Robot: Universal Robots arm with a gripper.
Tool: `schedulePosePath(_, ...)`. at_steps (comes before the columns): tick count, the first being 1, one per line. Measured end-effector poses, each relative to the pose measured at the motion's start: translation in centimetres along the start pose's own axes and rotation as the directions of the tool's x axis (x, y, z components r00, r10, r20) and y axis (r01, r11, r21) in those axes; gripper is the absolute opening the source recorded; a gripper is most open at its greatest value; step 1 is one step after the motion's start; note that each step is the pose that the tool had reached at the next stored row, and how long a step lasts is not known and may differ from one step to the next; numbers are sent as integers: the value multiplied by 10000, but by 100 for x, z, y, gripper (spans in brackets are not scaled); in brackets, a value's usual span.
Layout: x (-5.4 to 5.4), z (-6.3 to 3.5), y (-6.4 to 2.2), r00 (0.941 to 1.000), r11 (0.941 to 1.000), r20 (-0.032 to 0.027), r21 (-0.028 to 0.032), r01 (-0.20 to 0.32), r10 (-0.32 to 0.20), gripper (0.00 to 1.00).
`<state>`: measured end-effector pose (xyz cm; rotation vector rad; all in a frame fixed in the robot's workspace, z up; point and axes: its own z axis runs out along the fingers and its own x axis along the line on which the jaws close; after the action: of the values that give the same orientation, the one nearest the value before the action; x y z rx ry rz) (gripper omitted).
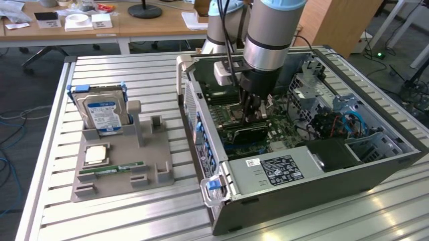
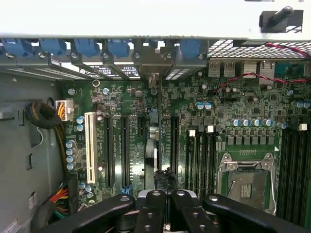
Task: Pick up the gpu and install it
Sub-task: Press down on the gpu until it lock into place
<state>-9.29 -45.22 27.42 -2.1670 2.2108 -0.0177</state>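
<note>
Over motherboard (image 2: 146, 126), gpu (image 2: 156, 145) edge-on; long axis toward rear brackets (image 2: 121, 48); end effector (image 2: 163, 194) clamped

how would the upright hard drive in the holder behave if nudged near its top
The hard drive stands on edge in a slotted holder, so it would probably rock, not slide. Its metal casing suggests it is stiff and fairly heavy for its size. The tall stance makes tipping plausible.

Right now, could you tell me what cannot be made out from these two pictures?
- Whether the graphics card sits fully in its slot: in the wrist view the hand covers its near end; in the exterior view it is too small to tell.
- The label text on the hard drive: too small, exterior view.
- The coloured cables: cut off at the wrist picture's edge.
</note>
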Motion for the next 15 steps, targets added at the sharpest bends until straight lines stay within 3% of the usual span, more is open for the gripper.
schedulePosePath(15,13,52,8,10000,10000,1,2,-26,26,11)
